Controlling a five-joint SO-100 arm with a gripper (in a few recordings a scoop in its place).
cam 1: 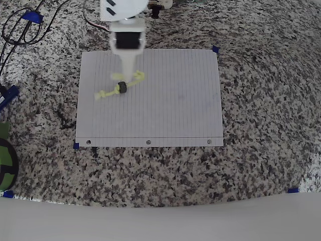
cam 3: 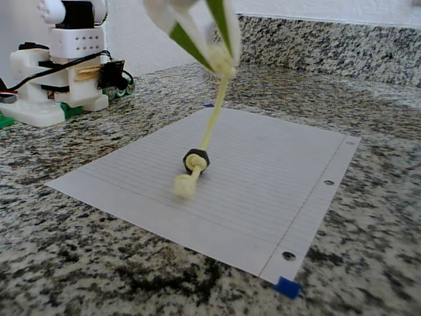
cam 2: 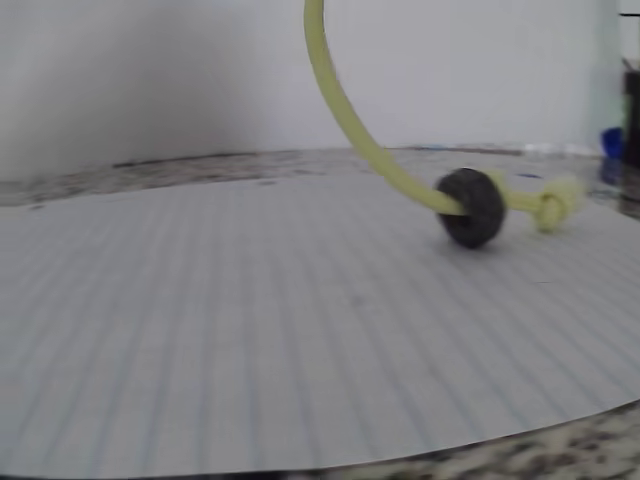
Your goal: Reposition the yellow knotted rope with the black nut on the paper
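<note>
Overhead view, left to right: black cables at ten o'clock on the speckled granite surface, then a green and black object cut off at the eight o'clock edge. Further right, the paper flat on the surface, three punched holes along its six o'clock edge, blue tape tabs at some corners. On the paper's upper left part, the yellow knotted rope running from eight o'clock up toward two o'clock, with the black nut threaded near its middle. White gripper reaching down from twelve o'clock, its tip just beside the nut.

Fixed view, left to right: the arm's white base at ten o'clock on the surface. Near centre, gripper pinching the rope's upper end, fingers pressed together on it. Rope hanging steeply down to the nut, nut resting on the paper, lower knotted end lying just in front at seven o'clock.

Wrist view: rope curving down from twelve o'clock to the nut at three o'clock, knot just beyond it, both low over the paper.
</note>
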